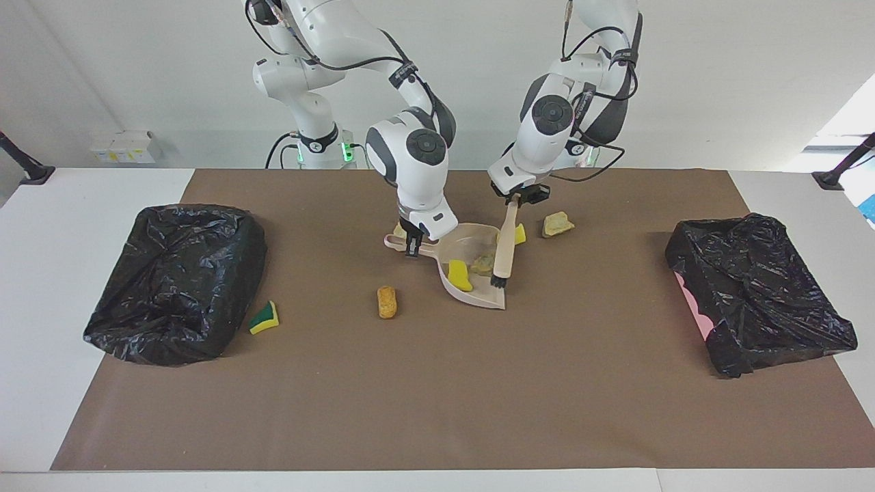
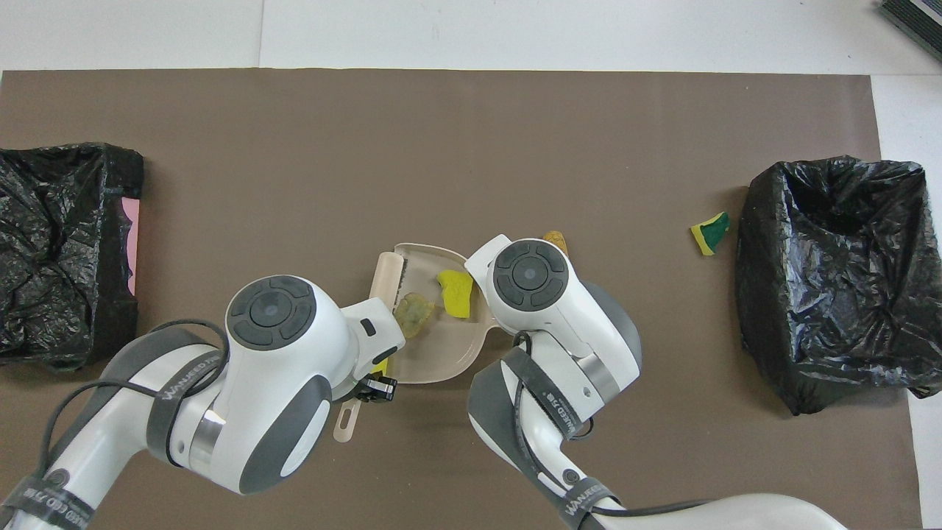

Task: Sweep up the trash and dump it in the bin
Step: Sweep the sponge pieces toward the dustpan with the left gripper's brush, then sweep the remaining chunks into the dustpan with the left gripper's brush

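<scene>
So far nothing is seen dumped in either black-lined bin [image 1: 179, 283], while the dustpan [image 1: 472, 270], clamped by the right end effector [image 1: 413, 247], holds two pieces swept by the brush [image 1: 504, 247] clamped in the left end effector [image 1: 523, 198], and the bun [image 1: 387, 301] and green-and-yellow sponge [image 1: 264, 318] lie unswept on the bench [image 1: 478, 396].

two sponge pieces [image 1: 460, 275] lie in the dustpan [image 1: 472, 295] mid-table, between the two bins [image 1: 174, 283], brush [image 1: 504, 249] on it.

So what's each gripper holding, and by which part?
Left gripper holds the brush by its handle; right gripper holds the dustpan by its handle.
</scene>
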Controlling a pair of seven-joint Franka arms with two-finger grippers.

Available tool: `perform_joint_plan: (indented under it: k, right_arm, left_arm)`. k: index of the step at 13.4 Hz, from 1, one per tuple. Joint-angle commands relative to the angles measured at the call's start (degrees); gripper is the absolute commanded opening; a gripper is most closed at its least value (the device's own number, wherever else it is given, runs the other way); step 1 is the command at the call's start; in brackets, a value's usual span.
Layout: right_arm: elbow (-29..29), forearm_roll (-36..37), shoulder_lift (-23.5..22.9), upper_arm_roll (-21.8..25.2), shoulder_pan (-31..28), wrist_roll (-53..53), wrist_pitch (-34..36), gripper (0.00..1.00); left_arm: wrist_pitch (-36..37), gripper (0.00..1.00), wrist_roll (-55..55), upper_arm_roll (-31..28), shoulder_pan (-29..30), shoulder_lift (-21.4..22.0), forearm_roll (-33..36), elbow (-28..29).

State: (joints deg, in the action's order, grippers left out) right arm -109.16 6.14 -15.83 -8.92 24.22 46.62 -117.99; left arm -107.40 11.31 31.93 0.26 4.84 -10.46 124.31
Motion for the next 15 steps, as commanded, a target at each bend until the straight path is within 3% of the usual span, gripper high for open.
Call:
perform_joint_plan:
  k: [1, 5, 10, 15]
  right_arm:
    - [0.27, 3.78, -0.07, -0.14, -0.05, 1.88, 0.21, 0.00]
    - [0.27, 6.07, 0.45, -0.14, 1.18, 8.47, 1.35, 0.00]
    - [-0.26, 7.92, 1.51, -0.23, 3.38, 11.12, 3.73, 0.00]
    - [-0.52, 7.84, 0.89, -0.23, 3.99, 9.89, 2.68, 0.00]
  left_arm:
    - [4.37, 0.00, 4.04, -3.35, 0.09, 4.56, -1.05, 0.23]
    - [9.21, 0.00, 17.14, -6.96, 0.35, 7.28, -0.87, 3.29]
    - [8.52, 0.00, 24.53, -10.03, 0.62, 17.12, -0.87, 16.29]
    - [7.55, 0.00, 30.44, -10.04, 2.99, 17.05, -0.87, 18.77]
